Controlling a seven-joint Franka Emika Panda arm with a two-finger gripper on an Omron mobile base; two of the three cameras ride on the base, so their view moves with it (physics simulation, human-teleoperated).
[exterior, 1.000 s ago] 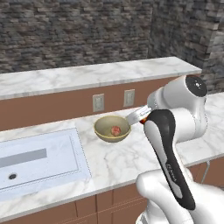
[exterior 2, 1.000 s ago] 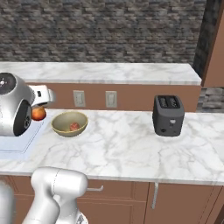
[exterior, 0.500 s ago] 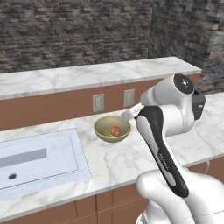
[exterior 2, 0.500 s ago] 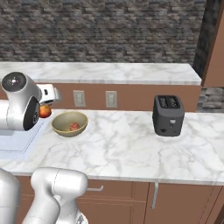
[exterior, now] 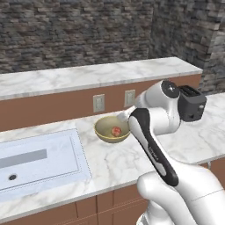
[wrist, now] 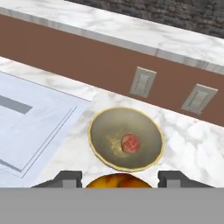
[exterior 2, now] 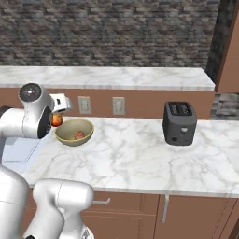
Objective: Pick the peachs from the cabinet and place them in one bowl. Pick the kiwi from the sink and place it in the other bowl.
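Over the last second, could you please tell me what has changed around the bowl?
The arm has swung toward the pale bowl, bringing the hand and the peach it grips from over the sink's edge to beside the bowl's near rim. The grip stayed shut on that peach. The other peach in the bowl, the toaster and the sink stayed put.
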